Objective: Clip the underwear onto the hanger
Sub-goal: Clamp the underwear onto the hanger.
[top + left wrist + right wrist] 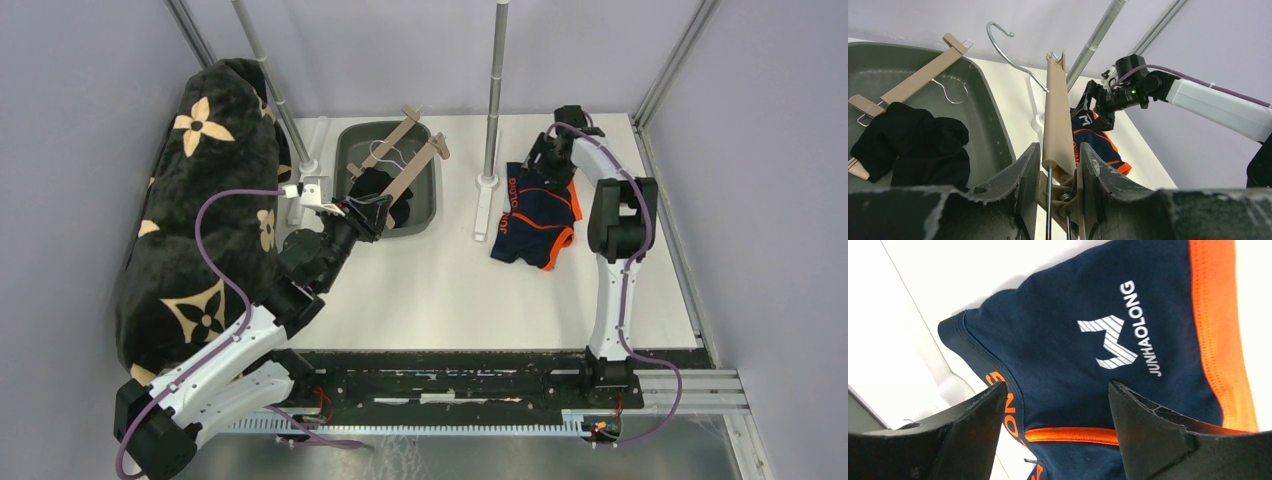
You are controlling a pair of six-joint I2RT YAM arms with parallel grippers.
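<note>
My left gripper [370,213] is shut on the clip end of a beige wooden hanger [412,175] and holds it tilted over the grey bin. In the left wrist view the hanger [1058,115] rises from between my fingers [1023,175], its metal hook at the top. The navy and orange underwear [535,220] lies flat on the table at the right. My right gripper [547,160] is open at its far edge. In the right wrist view the jaws stand wide apart just above the fabric [1088,340], near the waistband.
A grey bin [436,190] holds a second wooden hanger [390,143] and a black garment [913,145]. Two metal poles [493,90] stand on white bases at the back. A black blanket with beige flowers [200,220] hangs at the left.
</note>
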